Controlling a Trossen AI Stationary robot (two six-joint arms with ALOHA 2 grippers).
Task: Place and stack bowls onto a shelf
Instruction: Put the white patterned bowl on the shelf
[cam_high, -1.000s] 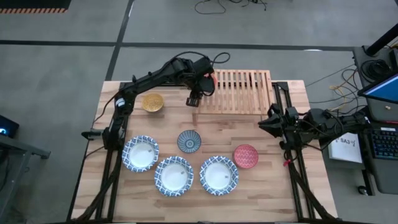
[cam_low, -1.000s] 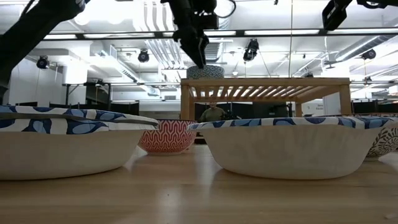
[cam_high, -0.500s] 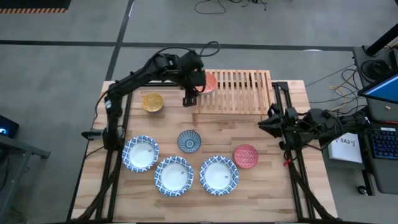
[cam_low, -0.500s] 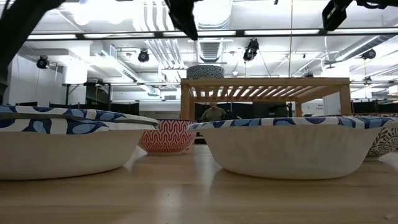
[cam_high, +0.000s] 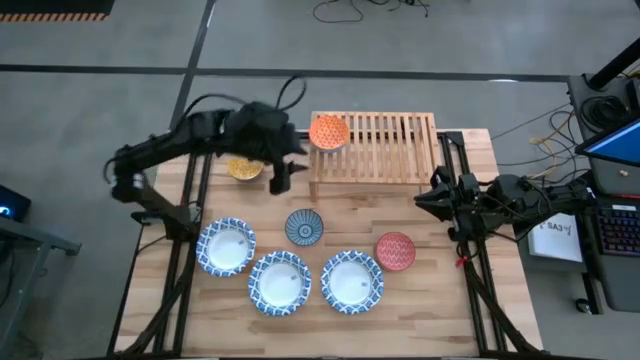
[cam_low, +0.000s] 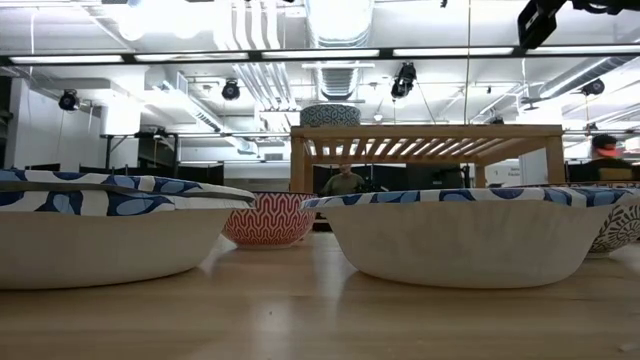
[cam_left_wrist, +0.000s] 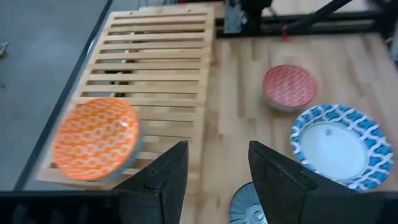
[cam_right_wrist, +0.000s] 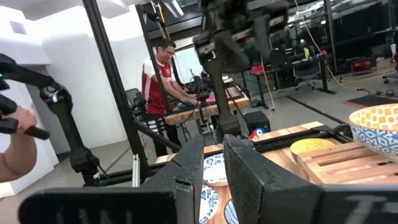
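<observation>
A: Left end effector (cam_high: 279, 178) state?
B: Empty, fingers (cam_left_wrist: 163, 180) parted with a clear gap. It hangs over the surface (cam_high: 430, 300) just off the shelf's (cam_high: 385, 150) left end, beside the yellow bowl (cam_high: 244, 166).
A: Right end effector (cam_high: 424, 198)?
B: Parked at the right edge of the surface, below the shelf's right end. Fingers (cam_right_wrist: 186, 168) stand close together with a narrow gap, nothing between them.
A: Orange bowl (cam_high: 328, 131)?
B: On the slats at the shelf's far left corner, upright, free of both arms. The left wrist view shows it there too (cam_left_wrist: 95, 138).
A: Other bowls?
B: All on the surface. The yellow one is left of the shelf. The dark blue one (cam_high: 304, 227) is central, in front of the shelf. The red one (cam_high: 395, 250) is to its right, near the right arm. Three large blue-and-white bowls sit in a row along the near side: left (cam_high: 226, 246), middle (cam_high: 279, 282), right (cam_high: 351, 281). Left and middle look touching or nearly so; middle and right have a clear gap.
A: Low view?
B: Two large bowls fill the foreground; the red one (cam_low: 268, 219) shows between them, with the shelf (cam_low: 425, 140) behind and one small bowl on it (cam_low: 330, 115).
A: Room?
B: A person in a red shirt (cam_right_wrist: 163, 74) at a bench, in the right wrist view.
</observation>
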